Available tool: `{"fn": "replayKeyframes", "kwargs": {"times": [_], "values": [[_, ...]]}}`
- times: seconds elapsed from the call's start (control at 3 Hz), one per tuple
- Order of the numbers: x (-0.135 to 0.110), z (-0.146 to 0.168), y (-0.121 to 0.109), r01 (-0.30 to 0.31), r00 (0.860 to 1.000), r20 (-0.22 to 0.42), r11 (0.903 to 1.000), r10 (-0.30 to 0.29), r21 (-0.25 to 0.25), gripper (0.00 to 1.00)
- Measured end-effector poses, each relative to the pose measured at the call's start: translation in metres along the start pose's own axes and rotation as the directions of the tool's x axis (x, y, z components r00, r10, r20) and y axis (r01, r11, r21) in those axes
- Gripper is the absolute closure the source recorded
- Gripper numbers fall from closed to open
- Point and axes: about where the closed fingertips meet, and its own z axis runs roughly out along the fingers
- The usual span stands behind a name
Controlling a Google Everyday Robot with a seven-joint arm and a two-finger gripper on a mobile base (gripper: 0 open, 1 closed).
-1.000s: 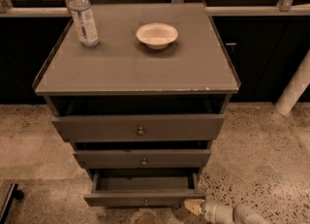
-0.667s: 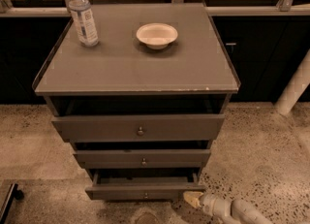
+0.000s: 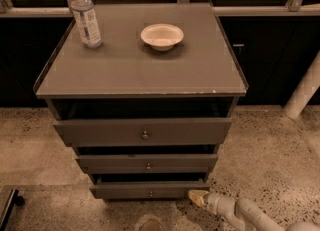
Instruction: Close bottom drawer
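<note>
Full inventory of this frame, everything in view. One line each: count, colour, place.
cabinet: 1, grey-brown, centre of view, standing on the floor
water bottle: 1, clear with a white cap, upright on the cabinet top, back left
bowl: 1, white, on the cabinet top, back centre
top drawer: 1, grey-brown, just under the top, dark gap above it
middle drawer: 1, grey-brown, below the top drawer
bottom drawer: 1, grey-brown, lowest of the three
knobs: 3, metal, one mid-front on each drawer
floor: 1, speckled beige, around the cabinet
pole: 1, white, slanted, right edge
arm: 1, light grey, bottom right
gripper: 1, yellowish tip, at the bottom drawer's right end
</note>
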Motion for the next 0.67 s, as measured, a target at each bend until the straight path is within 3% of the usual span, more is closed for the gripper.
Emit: {"fn": "replayKeyframes", "kwargs": {"times": [0.67], "values": [[-0.0064,0.0154,-0.0221,-0.017,1.000,0.010,0.9982,0.016,0.057,1.00]]}}
